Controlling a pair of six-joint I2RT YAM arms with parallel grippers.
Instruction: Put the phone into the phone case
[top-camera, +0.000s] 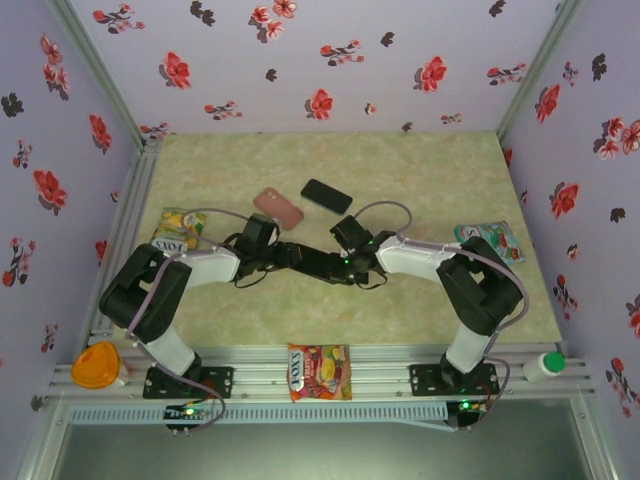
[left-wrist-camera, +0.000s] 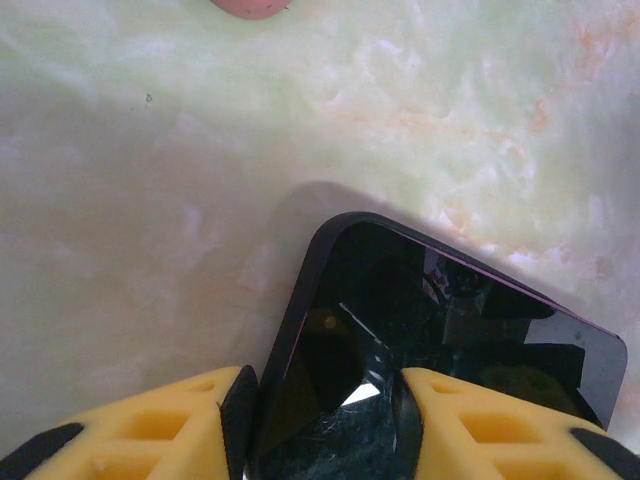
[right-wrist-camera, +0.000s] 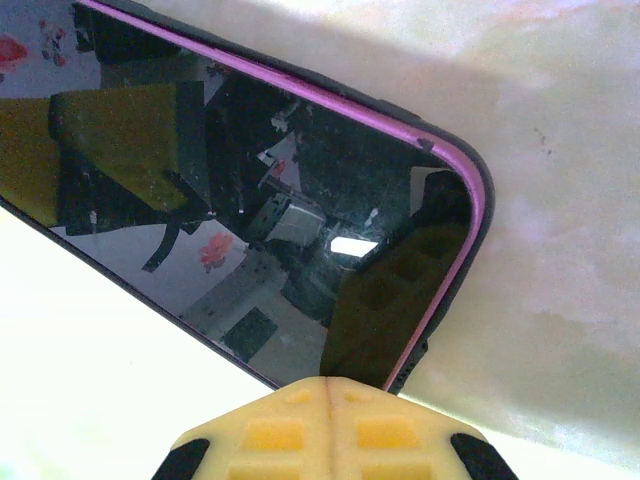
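One phone (top-camera: 327, 196), a glossy black slab with rounded corners and a thin magenta rim, lies flat on the marbled beige-green counter (top-camera: 420, 170), just beside the pink rounded case (top-camera: 278, 207). My left gripper (left-wrist-camera: 325, 385) stands apart, its yellow fingers (left-wrist-camera: 170, 430) flanking the reflective glass; my right gripper (right-wrist-camera: 330, 385) is pressed together near a phone corner

Phone (right-wrist-camera: 250, 200) screen is noted as glossy black glass, mirror-like and finely scratched, edged by a smooth purple rim. Phone case (top-camera: 278, 208) is seen as matt pink. Table (top-camera: 400, 170) is surfaced smooth and marbled, with a faint sheen. Left gripper's fingers (left-wrist-camera: 170, 430) are moulded in matt yellow plastic. Rails (top-camera: 380, 352) are read as bare pale metal.
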